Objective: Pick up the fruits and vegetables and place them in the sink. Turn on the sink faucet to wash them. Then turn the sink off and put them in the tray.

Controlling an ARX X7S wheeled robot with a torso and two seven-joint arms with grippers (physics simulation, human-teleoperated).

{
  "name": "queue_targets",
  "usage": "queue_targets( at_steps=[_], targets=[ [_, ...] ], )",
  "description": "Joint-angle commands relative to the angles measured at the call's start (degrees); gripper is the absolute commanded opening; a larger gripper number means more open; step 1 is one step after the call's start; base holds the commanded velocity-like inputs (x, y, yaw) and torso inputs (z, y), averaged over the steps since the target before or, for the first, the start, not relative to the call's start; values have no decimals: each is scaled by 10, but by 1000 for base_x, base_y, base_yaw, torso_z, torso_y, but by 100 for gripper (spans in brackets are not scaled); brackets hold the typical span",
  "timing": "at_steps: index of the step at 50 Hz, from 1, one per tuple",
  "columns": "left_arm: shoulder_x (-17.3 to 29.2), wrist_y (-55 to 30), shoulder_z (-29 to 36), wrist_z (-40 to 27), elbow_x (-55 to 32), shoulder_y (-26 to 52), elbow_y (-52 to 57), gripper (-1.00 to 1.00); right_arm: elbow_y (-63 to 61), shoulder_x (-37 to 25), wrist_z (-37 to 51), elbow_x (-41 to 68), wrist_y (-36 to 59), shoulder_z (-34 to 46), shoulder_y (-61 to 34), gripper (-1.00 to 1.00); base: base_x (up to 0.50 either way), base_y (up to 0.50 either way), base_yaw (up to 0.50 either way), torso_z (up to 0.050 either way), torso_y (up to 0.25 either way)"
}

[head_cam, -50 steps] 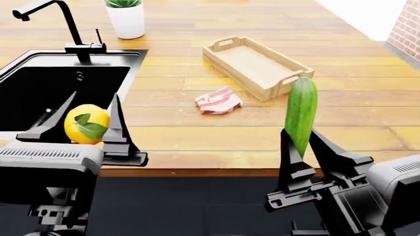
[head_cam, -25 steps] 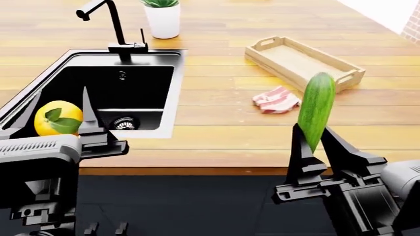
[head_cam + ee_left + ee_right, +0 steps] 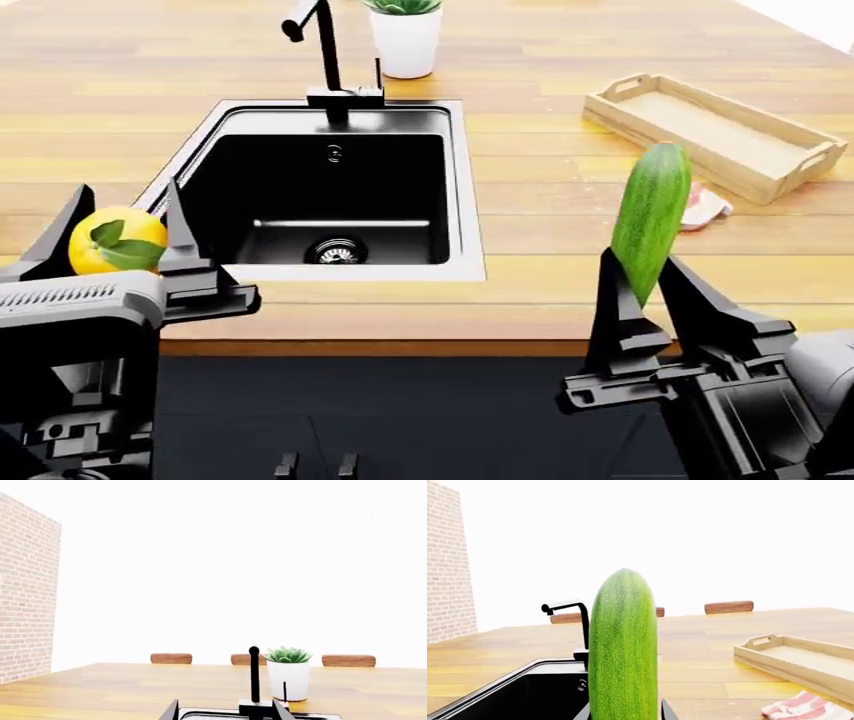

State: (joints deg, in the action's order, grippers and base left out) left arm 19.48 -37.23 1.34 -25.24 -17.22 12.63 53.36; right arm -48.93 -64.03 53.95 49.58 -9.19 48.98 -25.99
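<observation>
**Lemon and cucumber held up in front of the sink**

The lemon (image 3: 118,240) sits clamped between the fingers of the left tool (image 3: 120,245), at the table's near edge just left of the sink (image 3: 461,180). The cucumber (image 3: 650,220) stands upright, its lower end gripped by the right tool (image 3: 650,300), right of the basin. The faucet (image 3: 324,55) rises behind the sink beside a white plant pot (image 3: 406,35). The tray (image 3: 714,130) lies at far right on the table (image 3: 534,290), a bacon slab (image 3: 705,207) just short of its near side.
</observation>
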Motion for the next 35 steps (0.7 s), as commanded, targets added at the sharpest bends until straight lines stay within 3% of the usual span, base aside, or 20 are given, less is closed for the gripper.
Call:
queue_targets(
  at_steps=[1,27,35],
  targets=[
    [3,5,0,-9,-6,2,-1,-100,-1,0,-3,-8,0,-4,0,-100,0,500,0,0,0],
    [10,4,8,-16,-14,3,-5,-100,-3,1,-13,-17,-5,-3,3,-100,31,500,0,0,1],
    [-7,-33,8,-23,-41,38,-30,-100,9,10,-34,12,-9,-9,-15,-100,13,4,0,0,0]
  ],
)
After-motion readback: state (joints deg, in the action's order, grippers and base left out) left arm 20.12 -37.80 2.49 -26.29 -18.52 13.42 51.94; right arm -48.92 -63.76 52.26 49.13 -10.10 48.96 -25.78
